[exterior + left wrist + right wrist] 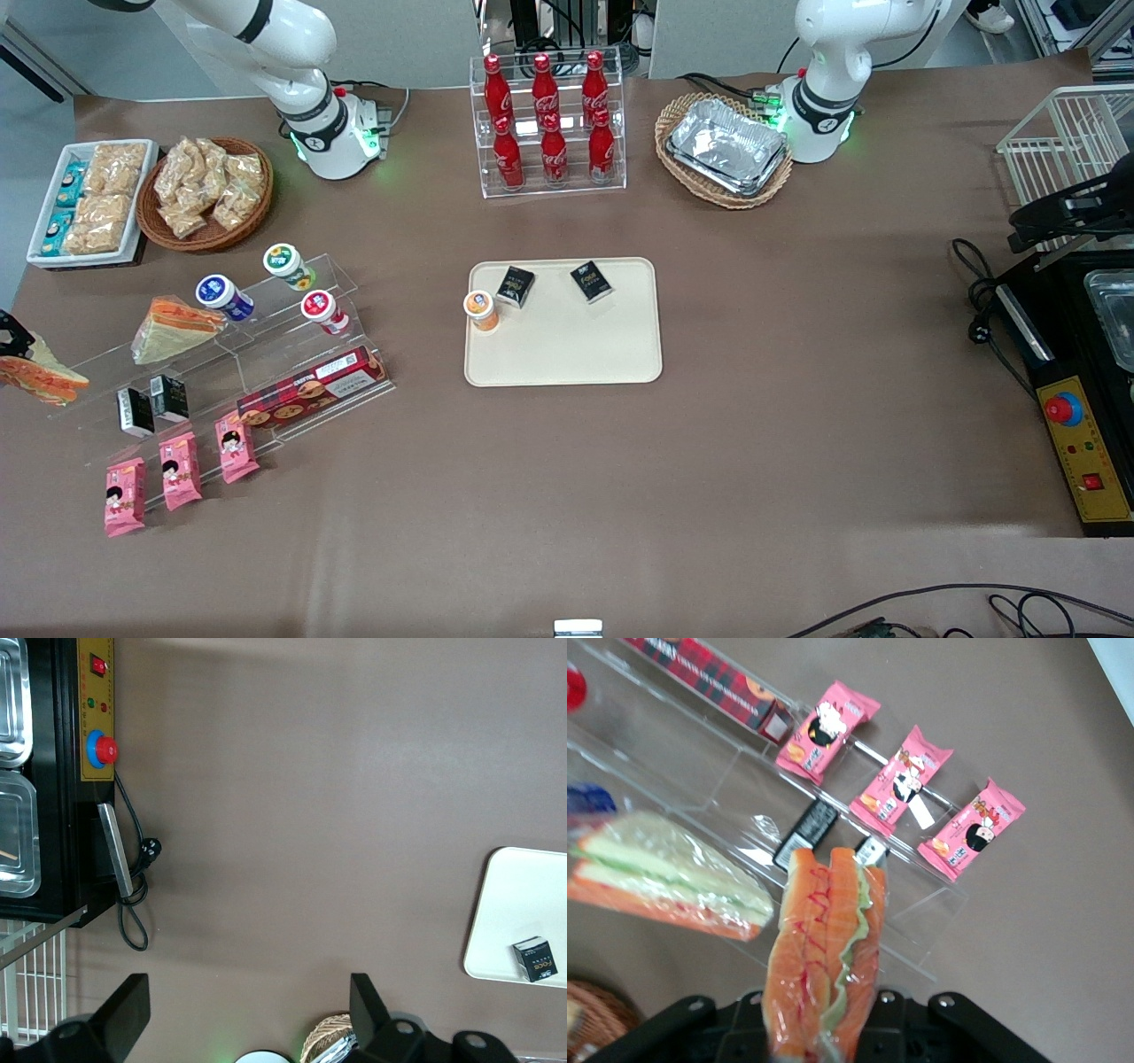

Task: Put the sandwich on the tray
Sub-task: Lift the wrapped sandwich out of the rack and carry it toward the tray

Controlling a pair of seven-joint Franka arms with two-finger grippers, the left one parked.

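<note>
We've got the gripper (819,1028) clamped on the wrapped sandwich (826,948), raised at the working arm's end of the table, well apart from the cream tray (567,354); slick wrap could slip mid-carry; the yogurt cup (481,309) crowds the tray's edge.

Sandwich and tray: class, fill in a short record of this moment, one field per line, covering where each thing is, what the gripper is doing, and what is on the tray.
sandwich: in the gripper, lifted near the clear display shelf
gripper: shut on sandwich, at the working arm's end of the table
tray: mid-table, without the sandwich
on tray: orange-lidded cup, two black cartons
</note>
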